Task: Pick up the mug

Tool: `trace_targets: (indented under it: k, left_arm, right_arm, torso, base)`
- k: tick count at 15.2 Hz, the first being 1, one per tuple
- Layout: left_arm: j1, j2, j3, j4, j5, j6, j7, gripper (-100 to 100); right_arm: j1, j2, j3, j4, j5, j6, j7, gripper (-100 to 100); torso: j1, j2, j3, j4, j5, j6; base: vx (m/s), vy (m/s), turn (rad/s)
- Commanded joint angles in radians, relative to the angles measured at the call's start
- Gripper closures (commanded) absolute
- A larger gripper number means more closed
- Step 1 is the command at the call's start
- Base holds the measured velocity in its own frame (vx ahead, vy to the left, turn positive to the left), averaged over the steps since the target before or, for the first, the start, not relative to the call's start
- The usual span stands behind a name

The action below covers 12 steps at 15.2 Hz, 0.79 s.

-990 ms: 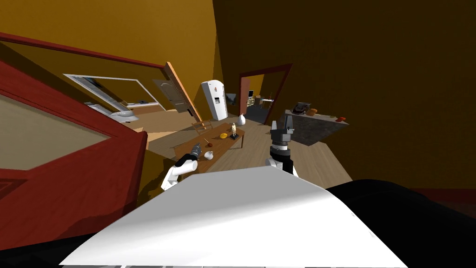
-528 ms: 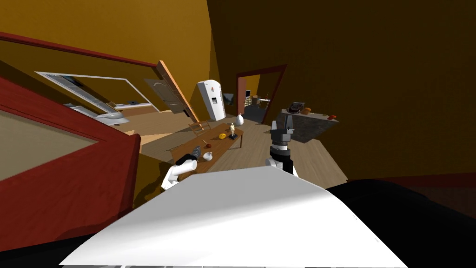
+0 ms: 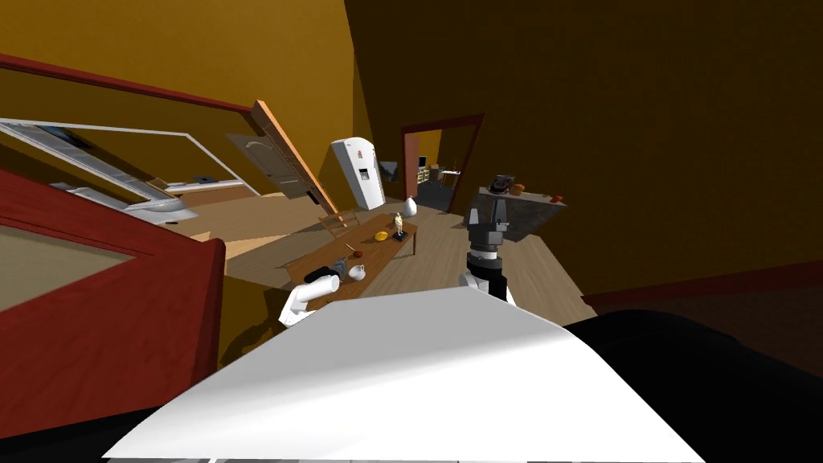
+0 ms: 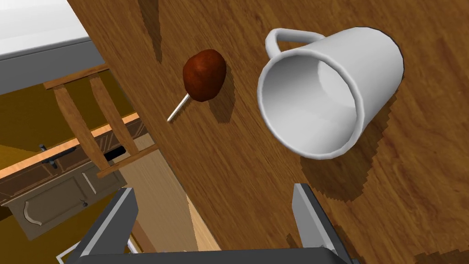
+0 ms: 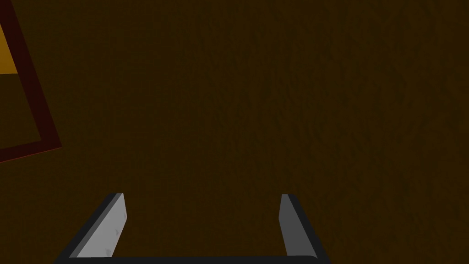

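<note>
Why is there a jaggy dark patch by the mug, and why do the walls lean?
Left wrist view: the mug casts that shadow on the table, drawn with stair-step edges. Head view: the very wide lens makes the walls splay and the whole picture slant.

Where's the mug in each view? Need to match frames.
Head view: white mug on the wooden table's near end, beside the left gripper.
Left wrist view: mug ahead of the open gripper, mouth toward the camera.
Right wrist view: right gripper open, raised beside the table.
Landmark: red-brown ball on a stick next to the mug.
</note>
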Motion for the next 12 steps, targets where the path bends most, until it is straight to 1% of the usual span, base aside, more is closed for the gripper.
trace_targets:
  k: [1, 2, 3, 4, 6, 7, 9, 10, 12]
  left_arm:
    - [-0.009, -0.002, 0.010, 0.011, 0.002, 0.050, -0.003, -100]
    - [-0.009, -0.002, 0.010, 0.011, 0.002, 0.069, -0.003, -100]
    - [-0.009, -0.002, 0.010, 0.011, 0.002, 0.069, -0.003, -100]
    - [-0.021, -0.004, 0.024, 0.030, 0.006, 0.102, -0.007, -100]
    - [-0.021, -0.004, 0.024, 0.030, 0.006, 0.135, -0.007, -100]
    - [-0.033, -0.007, 0.038, 0.049, 0.010, 0.158, -0.010, -100]
    - [-0.033, -0.007, 0.038, 0.049, 0.010, 0.199, -0.010, -100]
    - [-0.044, -0.009, 0.051, 0.067, 0.014, 0.222, -0.014, -100]
    - [-0.044, -0.009, 0.051, 0.067, 0.014, 0.260, -0.014, -100]
  right_arm:
    - [0.000, 0.000, 0.000, 0.000, 0.000, 0.000, 0.000, 0]
    - [0.000, 0.000, 0.000, 0.000, 0.000, 0.000, 0.000, 0]
    - [0.000, 0.000, 0.000, 0.000, 0.000, 0.000, 0.000, 0]
    - [0.000, 0.000, 0.000, 0.000, 0.000, 0.000, 0.000, 0]
    - [0.000, 0.000, 0.000, 0.000, 0.000, 0.000, 0.000, 0]
    - [0.000, 0.000, 0.000, 0.000, 0.000, 0.000, 0.000, 0]
    - [0.000, 0.000, 0.000, 0.000, 0.000, 0.000, 0.000, 0]
    - [0.000, 0.000, 0.000, 0.000, 0.000, 0.000, 0.000, 0]
    - [0.000, 0.000, 0.000, 0.000, 0.000, 0.000, 0.000, 0]
  torso:
    - [0.000, 0.000, 0.000, 0.000, 0.000, 0.000]
    - [0.000, 0.000, 0.000, 0.000, 0.000, 0.000]
    - [0.000, 0.000, 0.000, 0.000, 0.000, 0.000]
    - [0.000, 0.000, 0.000, 0.000, 0.000, -0.001]
    - [0.000, 0.000, 0.000, 0.000, 0.000, 0.000]
    - [0.000, 0.000, 0.000, 0.000, 0.000, -0.001]
    - [0.001, 0.000, 0.000, 0.000, 0.000, 0.000]
    - [0.000, 0.000, 0.000, 0.000, 0.000, -0.001]
    - [0.001, 0.000, 0.000, 0.000, 0.000, 0.000]
  base:
    - [-0.009, 0.031, -0.176]
    - [-0.006, 0.026, -0.070]
    - [-0.002, 0.015, -0.001]
    - [-0.002, 0.019, -0.130]
    - [-0.005, 0.027, -0.120]
    - [-0.009, 0.031, -0.152]
    - [-0.008, 0.032, -0.116]
    - [-0.008, 0.028, -0.139]
    - [-0.008, 0.030, -0.098]
